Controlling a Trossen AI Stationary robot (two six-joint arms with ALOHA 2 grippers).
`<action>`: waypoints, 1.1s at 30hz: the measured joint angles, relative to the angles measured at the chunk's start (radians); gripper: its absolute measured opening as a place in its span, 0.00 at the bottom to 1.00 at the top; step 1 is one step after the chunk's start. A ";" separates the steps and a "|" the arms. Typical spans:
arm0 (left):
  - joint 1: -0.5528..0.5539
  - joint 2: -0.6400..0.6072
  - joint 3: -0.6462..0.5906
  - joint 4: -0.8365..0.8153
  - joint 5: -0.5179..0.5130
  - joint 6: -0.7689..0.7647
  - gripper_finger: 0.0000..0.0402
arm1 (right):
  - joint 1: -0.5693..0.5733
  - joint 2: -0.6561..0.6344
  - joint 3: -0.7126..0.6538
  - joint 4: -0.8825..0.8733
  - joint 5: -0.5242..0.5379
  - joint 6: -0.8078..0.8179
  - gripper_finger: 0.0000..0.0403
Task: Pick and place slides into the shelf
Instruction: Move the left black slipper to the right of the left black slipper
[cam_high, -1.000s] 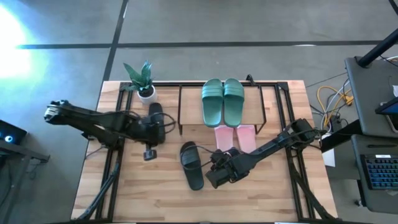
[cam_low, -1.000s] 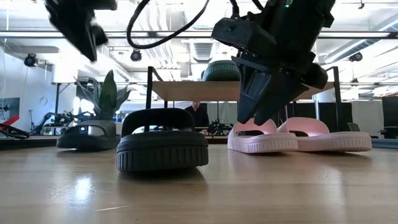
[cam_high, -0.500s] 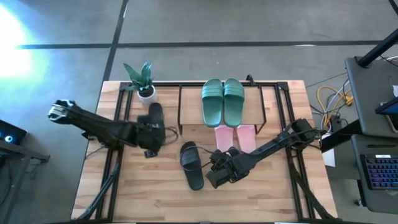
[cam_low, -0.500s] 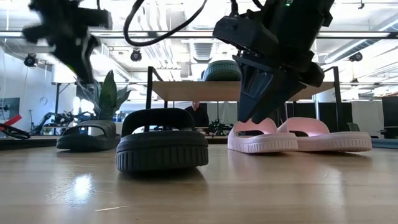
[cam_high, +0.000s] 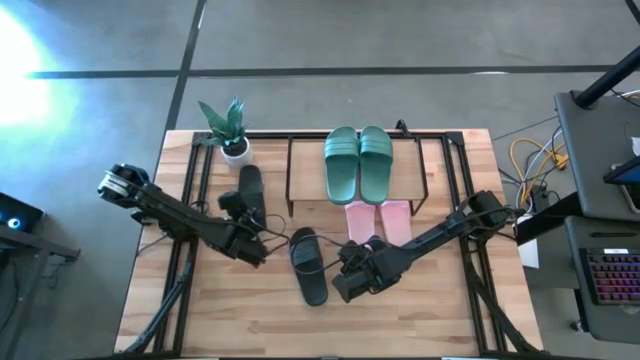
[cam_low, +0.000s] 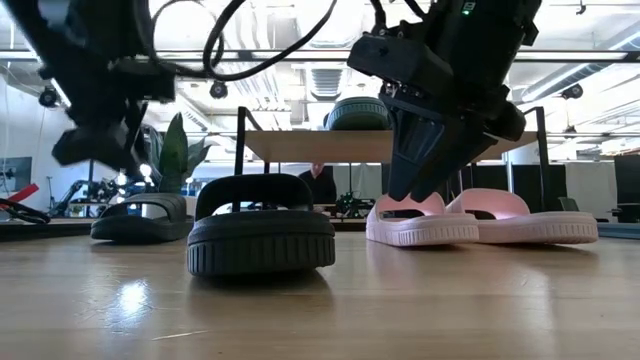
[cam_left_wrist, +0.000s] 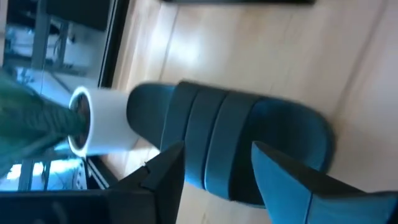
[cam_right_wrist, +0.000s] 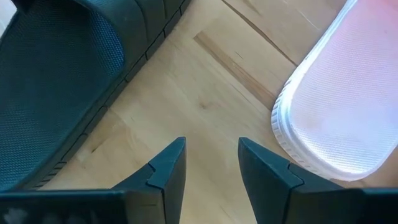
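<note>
A dark green pair of slides lies on the shelf's top board. The pale pink pair rests sole-down on the table at the shelf's front. One black slide lies beside the plant pot; the other lies mid-table. My left gripper hangs open between the two black slides, and its wrist view looks at the one near the pot. My right gripper stands open low over bare wood, between the mid-table black slide and a pink slide.
A potted plant in a white pot stands at the far left corner. Thin black frame rails run across the tabletop on both sides. Cables and a keyboard sit off the right edge. Bare wood lies along the near edge.
My left gripper has come down from high above the table to a low height beside the black slide near the plant. My right gripper and all the slides have stayed where they were.
</note>
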 joint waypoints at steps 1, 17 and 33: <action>0.000 0.004 -0.015 0.002 -0.001 -0.022 0.43 | 0.000 0.000 0.000 0.000 0.000 0.000 0.34; 0.016 0.002 -0.192 0.175 -0.100 -0.069 0.43 | 0.000 0.000 -0.005 -0.001 -0.016 0.006 0.33; 0.190 0.007 -0.310 0.480 -0.191 0.151 0.16 | 0.000 0.000 -0.005 -0.001 -0.080 0.095 0.33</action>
